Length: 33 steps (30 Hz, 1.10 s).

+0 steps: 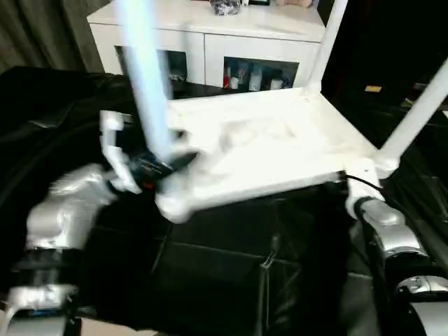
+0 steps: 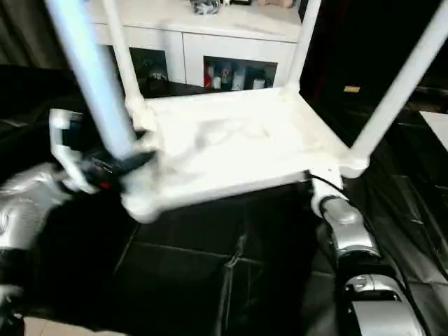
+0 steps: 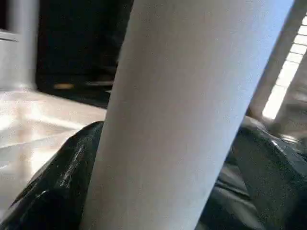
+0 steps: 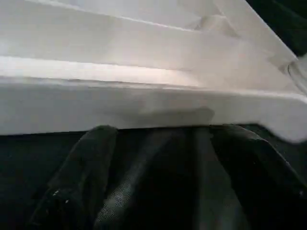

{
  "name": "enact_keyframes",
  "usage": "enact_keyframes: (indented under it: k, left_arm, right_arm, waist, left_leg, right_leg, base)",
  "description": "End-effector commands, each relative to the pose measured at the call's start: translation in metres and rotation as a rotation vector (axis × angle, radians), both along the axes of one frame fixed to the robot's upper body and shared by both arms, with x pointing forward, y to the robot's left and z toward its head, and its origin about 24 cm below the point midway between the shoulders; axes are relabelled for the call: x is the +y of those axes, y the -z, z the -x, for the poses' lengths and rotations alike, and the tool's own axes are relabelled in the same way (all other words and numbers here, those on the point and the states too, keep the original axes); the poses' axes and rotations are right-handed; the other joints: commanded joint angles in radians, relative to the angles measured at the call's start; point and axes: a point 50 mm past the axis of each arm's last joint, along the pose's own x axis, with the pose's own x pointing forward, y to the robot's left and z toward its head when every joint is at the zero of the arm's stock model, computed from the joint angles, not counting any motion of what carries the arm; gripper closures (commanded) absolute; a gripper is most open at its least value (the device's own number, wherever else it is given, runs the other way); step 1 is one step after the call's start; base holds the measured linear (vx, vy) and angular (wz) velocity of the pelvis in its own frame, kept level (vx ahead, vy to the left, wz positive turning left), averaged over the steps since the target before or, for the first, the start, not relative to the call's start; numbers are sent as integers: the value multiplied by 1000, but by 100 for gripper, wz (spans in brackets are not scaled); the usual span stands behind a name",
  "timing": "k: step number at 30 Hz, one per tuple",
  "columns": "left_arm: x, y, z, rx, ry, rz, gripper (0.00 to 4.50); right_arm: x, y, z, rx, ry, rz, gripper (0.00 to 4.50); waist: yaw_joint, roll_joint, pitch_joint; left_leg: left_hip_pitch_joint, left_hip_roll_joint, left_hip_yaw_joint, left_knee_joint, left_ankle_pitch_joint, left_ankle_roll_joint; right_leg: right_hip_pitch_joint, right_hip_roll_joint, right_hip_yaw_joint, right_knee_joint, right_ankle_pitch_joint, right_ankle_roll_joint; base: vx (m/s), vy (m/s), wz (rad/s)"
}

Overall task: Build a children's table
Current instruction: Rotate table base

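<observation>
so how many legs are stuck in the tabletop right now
4. One at the near left corner between the left pincer's fingers, one far left, one far right, one near right.

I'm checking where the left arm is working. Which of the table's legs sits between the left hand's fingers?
The near-left leg, at the tabletop's front corner nearest the left hand. Its black fingers flank it, while the other three legs stand free of that hand.
</observation>
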Motion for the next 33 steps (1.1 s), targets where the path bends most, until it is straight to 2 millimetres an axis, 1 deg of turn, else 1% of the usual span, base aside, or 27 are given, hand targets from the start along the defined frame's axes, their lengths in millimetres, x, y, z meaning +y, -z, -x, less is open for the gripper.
enact_keyframes:
  k: [1,2,3,5,7,8,9,10,11,12,13,14,15,17,18,19,20,21,22,23,24,25,27,30,31,32,33]
  left_arm:
    - [-26,-15,13,-50,179,21,7]
    - [-28,-15,19,-37,209,17,7]
    - [-29,-16,25,-25,236,9,7]
    - [-31,-17,42,14,312,-2,7]
    - [-32,-18,50,31,345,-13,7]
    - [-34,-20,59,50,380,-16,7]
    - [-34,-20,59,50,380,-16,7]
    - [-36,-21,64,53,391,-19,7]
    - [-37,-22,66,52,395,-17,7]
    - [-38,-22,66,52,395,-17,7]
    - [-39,-24,68,52,393,-7,7]
    - [-40,-25,68,51,390,-5,7]
    - [-41,-26,69,46,375,5,7]
    - [-45,-25,65,21,336,5,7]
    - [-47,-25,63,15,321,4,7]
    - [-48,-25,62,9,311,0,7]
    - [-49,-25,60,0,299,-1,7]
    - [-53,-26,57,-9,298,4,7]
    - [-53,-26,57,-9,298,4,7]
    - [-55,-26,56,-7,301,8,7]
    - [-56,-27,56,-4,311,14,7]
    - [-58,-28,56,-6,316,18,7]
    - [-63,-30,55,-12,328,28,7]
    - [-70,-33,53,-26,342,44,7]
    - [-73,-34,52,-27,351,49,7]
    - [-79,-35,48,-37,355,58,7]
    - [-79,-35,48,-38,353,58,7]
  right_arm:
    - [17,-13,-12,-60,-72,-26,81]
    - [19,-12,-13,-63,-87,-41,81]
    - [21,-12,-13,-68,-102,-52,81]
    - [32,-12,-13,-77,-173,-85,81]
    - [37,-12,-12,-77,-212,-101,81]
    - [46,-11,-11,-78,-268,-127,81]
    - [46,-11,-11,-78,-268,-127,81]
    - [52,-10,-11,-75,-300,-139,81]
    - [56,-9,-10,-73,-321,-145,81]
    - [57,-9,-10,-72,-327,-147,81]
    - [64,-8,-9,-71,-366,-159,81]
    - [66,-7,-9,-70,-374,-161,81]
    - [76,-6,-7,-63,-427,-175,81]
    - [88,-3,-4,-56,-479,-195,81]
    - [93,-2,-3,-54,-500,-201,81]
    - [98,-1,-2,-54,-520,-206,81]
    - [104,-1,-1,-54,-540,-214,81]
    - [118,0,2,-55,-592,-226,81]
    - [118,0,2,-55,-592,-226,81]
    - [122,-1,3,-56,-609,-233,81]
    - [126,-1,4,-57,-624,-242,81]
    - [130,-2,5,-60,-642,-251,81]
    - [137,-2,8,-60,-675,-263,81]
    - [144,-2,10,-58,-710,-272,81]
    - [147,-2,11,-59,-723,-272,81]
    - [152,-3,13,-62,-747,-280,81]
    - [152,-3,13,-62,-747,-280,81]
  waist:
    - [-6,9,-59]
    - [-10,9,-58]
    - [-14,4,-57]
    - [-27,1,-57]
    - [-37,0,-60]
    - [-48,-5,-60]
    - [-49,-5,-59]
    - [-51,-6,-57]
    - [-50,-4,-58]
    - [-50,-2,-58]
    - [-50,-6,-59]
    - [-48,-4,-59]
    - [-48,-5,-58]
    - [-44,-4,-58]
    - [-43,-1,-59]
    - [-43,-2,-59]
    - [-43,4,-59]
    - [-45,4,-59]
    - [-44,3,-58]
    - [-46,2,-59]
    - [-45,6,-58]
    - [-47,4,-57]
    - [-45,4,-57]
    - [-44,6,-58]
    - [-44,6,-59]
    - [-44,6,-58]
    - [-44,5,-58]
  left_leg:
    - [33,45,-30,-100,-447,-63]
    - [30,44,-32,-101,-458,-63]
    - [26,43,-33,-100,-460,-62]
    - [15,43,-37,-101,-450,-55]
    - [8,41,-39,-98,-425,-47]
    - [-2,39,-41,-97,-392,-37]
    - [-5,39,-42,-98,-386,-33]
    - [-4,38,-40,-97,-387,-31]
    - [2,39,-40,-93,-392,-33]
    - [7,38,-40,-91,-390,-31]
    - [8,38,-39,-90,-390,-30]
    - [11,39,-38,-90,-383,-29]
    - [11,37,-35,-88,-380,-23]
    - [15,39,-35,-88,-374,-20]
    - [15,40,-35,-90,-371,-21]
    - [15,40,-36,-90,-371,-21]
    - [14,41,-38,-92,-372,-22]
    - [16,41,-38,-93,-384,-27]
    - [17,40,-38,-92,-389,-28]
    - [16,40,-38,-93,-391,-31]
    - [15,40,-39,-94,-392,-32]
    - [16,40,-39,-94,-402,-33]
    - [20,40,-38,-94,-409,-33]
    - [21,41,-39,-95,-403,-35]
    - [22,40,-39,-94,-404,-35]
    - [20,40,-39,-95,-400,-33]
    - [21,40,-38,-94,-398,-31]
  right_leg:
    - [24,-37,19,-68,-394,-188]
    - [26,-38,18,-71,-421,-175]
    - [27,-40,19,-73,-440,-166]
    - [32,-42,17,-71,-453,-162]
    - [36,-43,16,-69,-451,-162]
    - [42,-42,15,-63,-435,-168]
    - [41,-41,14,-63,-443,-165]
    - [38,-40,14,-66,-460,-161]
    - [33,-40,15,-67,-472,-163]
    - [29,-38,16,-70,-464,-169]
    - [27,-37,16,-70,-455,-175]
    - [27,-35,17,-68,-433,-186]
    - [24,-32,19,-67,-420,-193]
    - [24,-32,21,-68,-409,-198]
    - [25,-30,20,-67,-395,-202]
    - [26,-30,20,-65,-387,-203]
    - [27,-30,19,-63,-382,-206]
    - [27,-30,19,-64,-385,-204]
    - [25,-29,19,-66,-386,-204]
    - [27,-30,20,-64,-380,-205]
    - [29,-30,20,-62,-377,-206]
    - [28,-30,20,-64,-384,-203]
    - [25,-30,22,-67,-392,-201]
    - [26,-30,22,-65,-372,-211]
    - [25,-29,22,-64,-367,-213]
    - [28,-30,22,-63,-358,-215]
    - [28,-29,23,-64,-355,-215]
  base:
    - [0,0,0]
    - [0,0,0]
    - [0,0,0]
    - [0,0,0]
    - [0,0,0]
    - [-9,-22,-19]
    - [-9,-22,-19]
    - [-2,-18,-18]
    - [0,0,0]
    - [0,0,0]
    - [0,0,0]
    - [0,0,0]
    - [0,0,0]
    - [0,0,0]
    - [0,0,0]
    - [0,0,0]
    - [0,0,0]
    - [0,0,0]
    - [0,0,0]
    - [0,0,0]
    - [0,0,0]
    - [0,0,0]
    - [0,0,0]
    - [0,0,0]
    - [0,0,0]
    - [0,0,0]
    - [0,0,0]
